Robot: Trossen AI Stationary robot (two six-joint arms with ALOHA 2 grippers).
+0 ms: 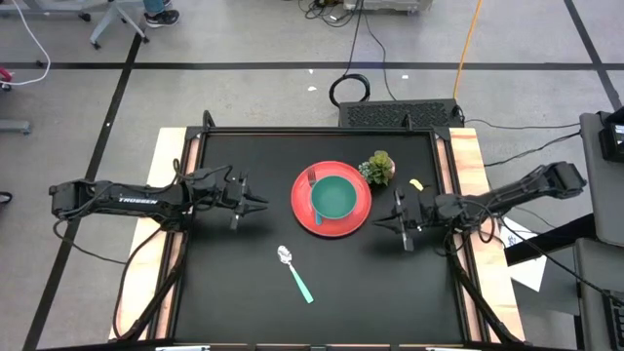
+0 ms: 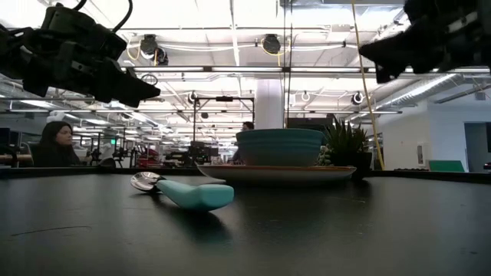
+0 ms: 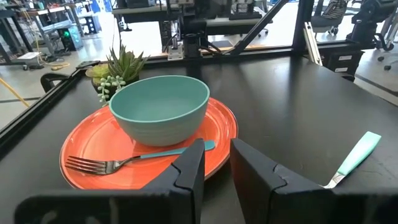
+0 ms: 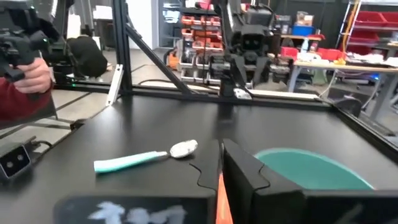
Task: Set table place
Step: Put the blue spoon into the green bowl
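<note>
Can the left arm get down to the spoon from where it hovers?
Probably yes. The spoon lies alone on bare table, apart from the red plate, and the left end effector hangs above the table with nothing between them. Its fingers stand slightly apart, empty.

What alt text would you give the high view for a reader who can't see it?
Overhead view of a black table: a red plate holds a teal bowl and a fork, with a teal-handled spoon lying nearer the front edge. The left gripper and right gripper flank the plate, empty; a small plant stands behind.
</note>
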